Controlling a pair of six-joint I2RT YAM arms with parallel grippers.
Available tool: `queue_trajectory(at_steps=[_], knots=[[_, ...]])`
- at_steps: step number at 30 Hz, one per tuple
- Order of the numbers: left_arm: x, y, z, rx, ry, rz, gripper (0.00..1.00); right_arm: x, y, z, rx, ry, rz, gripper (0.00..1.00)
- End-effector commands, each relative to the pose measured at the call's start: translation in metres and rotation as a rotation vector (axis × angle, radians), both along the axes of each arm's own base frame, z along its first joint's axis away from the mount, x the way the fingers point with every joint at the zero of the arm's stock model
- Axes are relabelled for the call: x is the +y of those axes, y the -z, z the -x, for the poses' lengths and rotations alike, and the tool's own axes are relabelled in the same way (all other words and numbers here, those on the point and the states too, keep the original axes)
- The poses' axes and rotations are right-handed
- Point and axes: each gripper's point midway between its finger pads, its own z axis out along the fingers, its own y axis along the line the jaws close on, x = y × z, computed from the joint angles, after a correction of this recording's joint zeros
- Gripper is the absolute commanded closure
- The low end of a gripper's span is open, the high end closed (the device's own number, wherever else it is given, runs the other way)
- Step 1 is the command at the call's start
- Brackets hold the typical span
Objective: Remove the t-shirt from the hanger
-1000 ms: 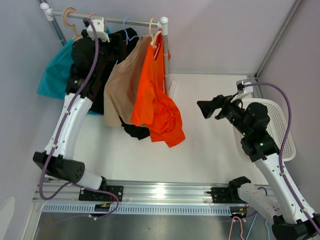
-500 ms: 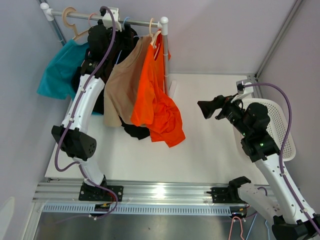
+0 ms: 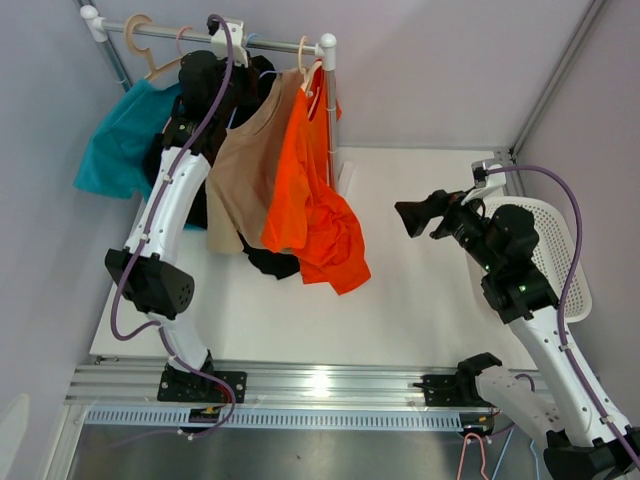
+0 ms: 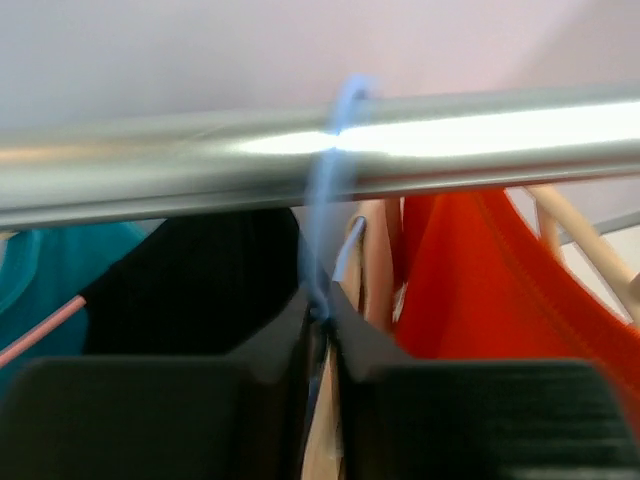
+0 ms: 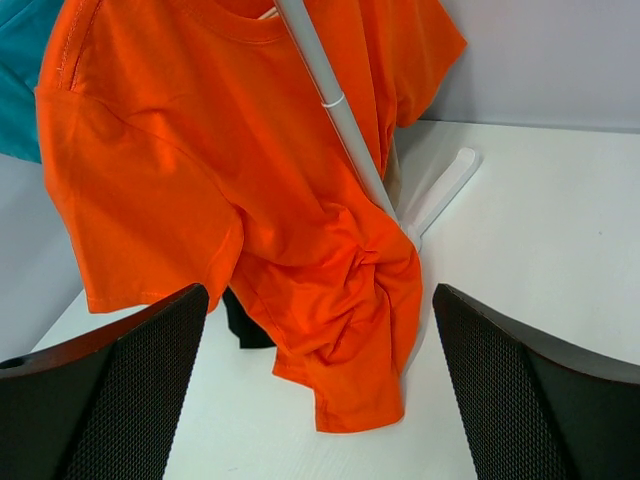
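Several t-shirts hang from the rail (image 3: 275, 42): teal (image 3: 115, 140), black (image 3: 268, 262), tan (image 3: 245, 165) and orange (image 3: 310, 200). My left gripper (image 3: 243, 58) is up at the rail. In the left wrist view it (image 4: 322, 318) is shut on the neck of a light blue wire hanger (image 4: 335, 170), just under the rail (image 4: 480, 150). The black shirt (image 4: 200, 290) is left of the jaws, tan fabric (image 4: 372, 270) right of them. My right gripper (image 3: 408, 215) hovers wide open to the right, facing the orange shirt (image 5: 200, 150), nothing between its fingers (image 5: 318, 292).
The rack's white upright post (image 5: 340, 120) runs down in front of the orange shirt to a foot on the white table (image 3: 420, 300). A white basket (image 3: 565, 250) lies at the right edge behind my right arm. Grey walls close in on both sides.
My left arm has moved to the right along the rail. Its jaws have shut on the blue hanger's neck. The right arm has stayed still.
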Motion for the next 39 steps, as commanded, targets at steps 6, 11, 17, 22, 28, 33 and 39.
queue_trajectory(at_steps=[6, 11, 17, 22, 28, 33, 39], knots=[[0.008, -0.042, 0.018, -0.078, -0.002, 0.012, 0.99, 0.002, -0.002, -0.002, -0.008, -0.006, 0.002, 0.00], [0.022, -0.117, 0.045, -0.227, -0.047, 0.061, 0.99, 0.004, 0.000, -0.003, 0.002, -0.015, 0.003, 0.01], [0.056, -0.109, 0.071, -0.171, -0.224, 0.153, 0.99, 0.008, 0.002, -0.003, 0.012, -0.035, 0.004, 0.01], [0.104, -0.075, 0.122, -0.035, -0.582, 0.216, 0.99, 0.022, -0.002, 0.003, 0.013, -0.121, 0.016, 0.01], [0.109, 0.000, 0.184, 0.133, -0.758, 0.225, 0.99, 0.100, -0.016, 0.087, -0.070, -0.658, 0.030, 0.01], [0.090, 0.028, 0.223, 0.278, -0.668, 0.336, 1.00, 0.149, 0.000, 0.139, -0.087, -0.863, 0.134, 0.01], [0.085, 0.040, 0.245, 0.324, -0.631, 0.355, 0.99, 0.196, 0.013, 0.189, -0.096, -1.034, 0.192, 0.01]])
